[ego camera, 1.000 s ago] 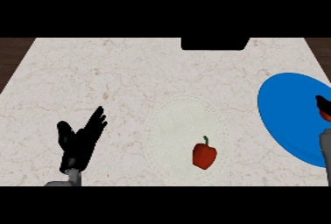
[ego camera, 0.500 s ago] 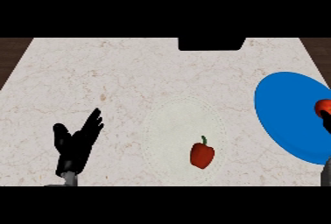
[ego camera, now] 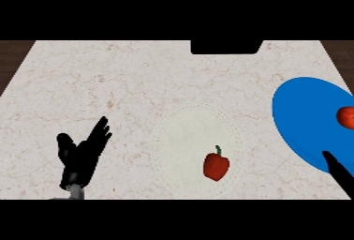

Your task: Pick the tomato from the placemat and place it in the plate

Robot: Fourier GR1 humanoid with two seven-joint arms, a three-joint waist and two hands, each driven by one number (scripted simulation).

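The red tomato (ego camera: 346, 116) lies on the blue plate (ego camera: 304, 117) at the right edge of the head view, partly cut off by that edge. Of my right hand (ego camera: 338, 170) only a straight black finger shows at the lower right, below the tomato and apart from it, over the plate's near rim. My left hand (ego camera: 81, 153) rests open at the lower left with fingers up, holding nothing. The pale oval placemat (ego camera: 187, 136) lies in the middle of the counter.
A red bell pepper (ego camera: 216, 166) with a green stem lies on the near right part of the placemat. A black block (ego camera: 226, 47) sits at the counter's far edge. The marble counter (ego camera: 117, 84) ends in dark floor at both far corners.
My right hand has let go of the tomato and pulled back toward the lower right corner; the tomato stays on the plate. The left hand has hardly moved.
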